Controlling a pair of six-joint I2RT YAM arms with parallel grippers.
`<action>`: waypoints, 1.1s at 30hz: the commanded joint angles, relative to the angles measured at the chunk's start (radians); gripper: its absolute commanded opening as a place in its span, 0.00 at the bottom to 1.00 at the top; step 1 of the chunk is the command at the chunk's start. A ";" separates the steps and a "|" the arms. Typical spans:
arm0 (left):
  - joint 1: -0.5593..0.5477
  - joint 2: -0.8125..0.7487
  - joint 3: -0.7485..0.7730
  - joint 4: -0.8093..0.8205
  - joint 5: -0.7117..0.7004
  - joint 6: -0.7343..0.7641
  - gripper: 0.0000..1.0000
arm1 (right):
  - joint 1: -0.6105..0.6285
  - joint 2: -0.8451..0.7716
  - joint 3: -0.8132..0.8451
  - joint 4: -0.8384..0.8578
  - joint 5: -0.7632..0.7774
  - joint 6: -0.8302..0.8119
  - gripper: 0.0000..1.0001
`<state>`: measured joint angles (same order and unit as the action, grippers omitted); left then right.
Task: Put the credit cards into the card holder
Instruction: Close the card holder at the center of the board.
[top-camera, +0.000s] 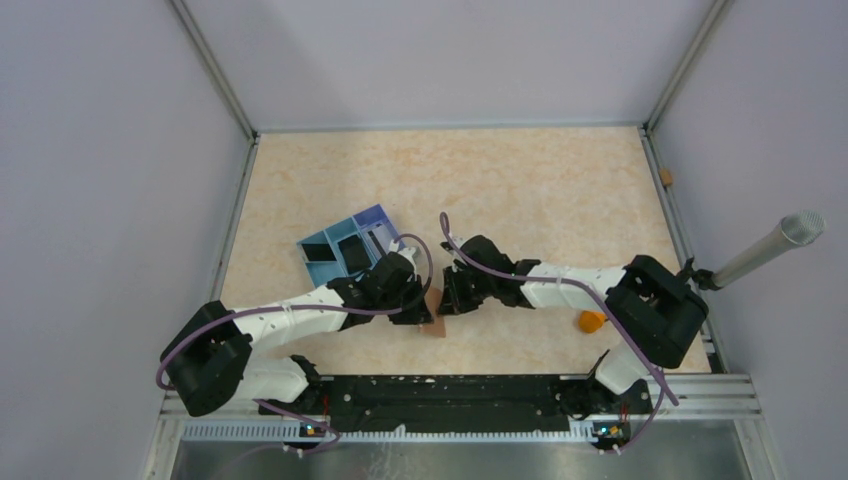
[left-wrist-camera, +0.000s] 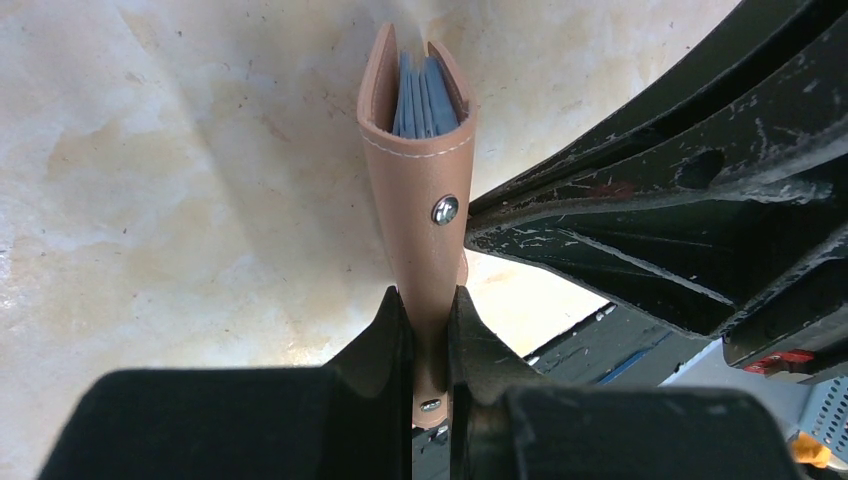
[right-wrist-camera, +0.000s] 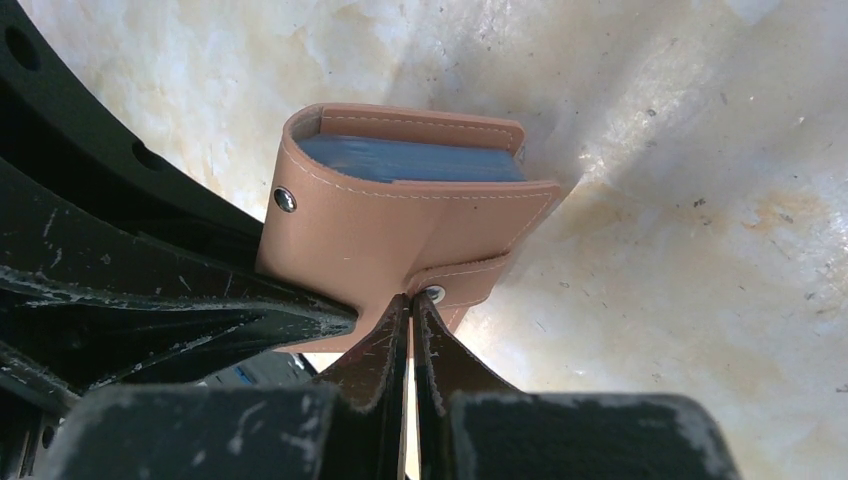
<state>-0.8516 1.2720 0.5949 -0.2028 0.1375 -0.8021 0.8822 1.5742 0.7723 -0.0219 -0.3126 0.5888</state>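
one card holder (left-wrist-camera: 418, 210) is clamped from two sides: its body by the closed left gripper (left-wrist-camera: 428, 305), its snap strap (right-wrist-camera: 460, 280) by the closed right gripper (right-wrist-camera: 411, 305).

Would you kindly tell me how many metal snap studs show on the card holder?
3. Two snap studs sit on the card holder's outer face; the third snap stud is on its strap, at the right hand. More may be hidden.

Your bench (top-camera: 520, 170) has a pale beige marbled top | plain grey walls (top-camera: 450, 60) close it on three sides | you have metal posts (top-camera: 215, 68) at the back corners | metal rail (top-camera: 720, 388) along the near edge | light even, shadows soft
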 joint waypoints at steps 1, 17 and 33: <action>-0.010 0.010 -0.011 -0.015 -0.004 0.008 0.00 | 0.026 -0.005 -0.024 0.085 -0.029 0.021 0.00; -0.011 -0.002 -0.030 0.008 0.018 0.007 0.00 | 0.024 -0.025 -0.134 0.206 0.058 0.018 0.00; -0.011 -0.002 -0.037 0.019 0.049 0.017 0.00 | 0.015 0.012 -0.147 0.273 0.097 -0.030 0.00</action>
<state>-0.8494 1.2675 0.5835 -0.1917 0.1379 -0.8124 0.8883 1.5475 0.6411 0.2012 -0.2916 0.6052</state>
